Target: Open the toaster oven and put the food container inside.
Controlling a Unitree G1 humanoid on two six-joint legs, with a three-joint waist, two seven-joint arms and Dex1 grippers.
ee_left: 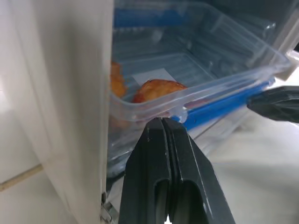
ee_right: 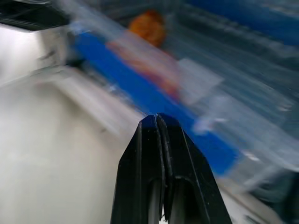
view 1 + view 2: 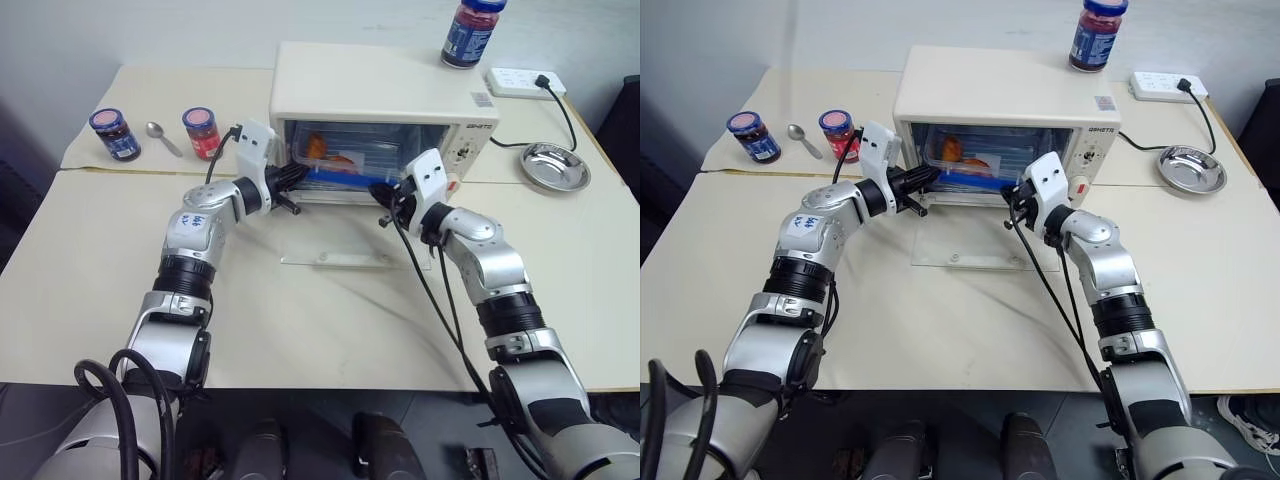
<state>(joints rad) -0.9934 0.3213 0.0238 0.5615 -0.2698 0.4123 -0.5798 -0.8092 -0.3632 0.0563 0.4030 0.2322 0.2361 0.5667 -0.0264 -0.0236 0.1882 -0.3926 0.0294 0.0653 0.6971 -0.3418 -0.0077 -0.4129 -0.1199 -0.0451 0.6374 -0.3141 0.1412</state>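
The cream-white toaster oven stands at the back of the table with its glass door folded down flat in front of it. Inside its mouth sits the food container, clear plastic with a blue strip and orange food pieces. My left gripper is shut, and in the left wrist view its tips press against the near corner rim of the container. My right gripper is shut too, with its tips right at the container's blue strip. Nothing is held by either.
Left of the oven stand a blue-lidded jar, a spoon and a red-labelled jar. Another jar stands on the oven's top. A power strip and a metal bowl lie to the right.
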